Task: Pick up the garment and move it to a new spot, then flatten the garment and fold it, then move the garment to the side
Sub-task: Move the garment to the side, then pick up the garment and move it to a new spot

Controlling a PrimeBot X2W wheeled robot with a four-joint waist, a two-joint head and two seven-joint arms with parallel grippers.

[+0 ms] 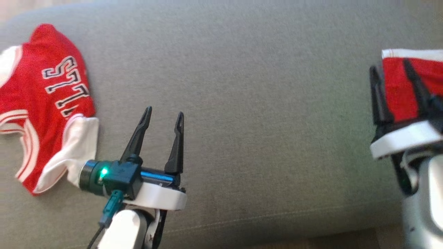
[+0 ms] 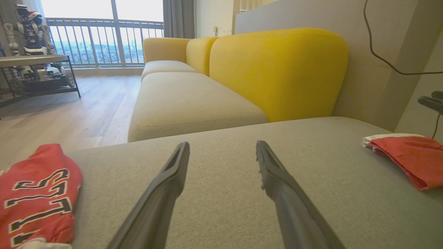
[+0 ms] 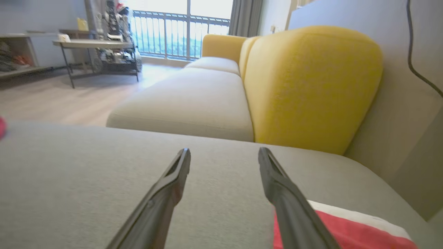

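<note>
The garment (image 1: 398,93) is a folded red piece with a white edge, lying at the far right of the grey cushion (image 1: 242,86). It also appears in the left wrist view (image 2: 412,157) and the right wrist view (image 3: 346,228). My right gripper (image 1: 390,65) is open just over it, its fingers spread above the cloth with nothing pinched; in its own view the right gripper (image 3: 225,151) has one finger crossing the red cloth. My left gripper (image 1: 164,112) is open and empty near the cushion's front left, its fingers (image 2: 222,144) spread over bare fabric.
A red and white jersey with black lettering (image 1: 45,103) lies spread at the cushion's left end, close to my left wrist, and shows in the left wrist view (image 2: 34,193). A yellow sofa back (image 2: 277,69) rises beyond. Wooden floor (image 2: 69,110) and a side table (image 2: 34,58) lie further off.
</note>
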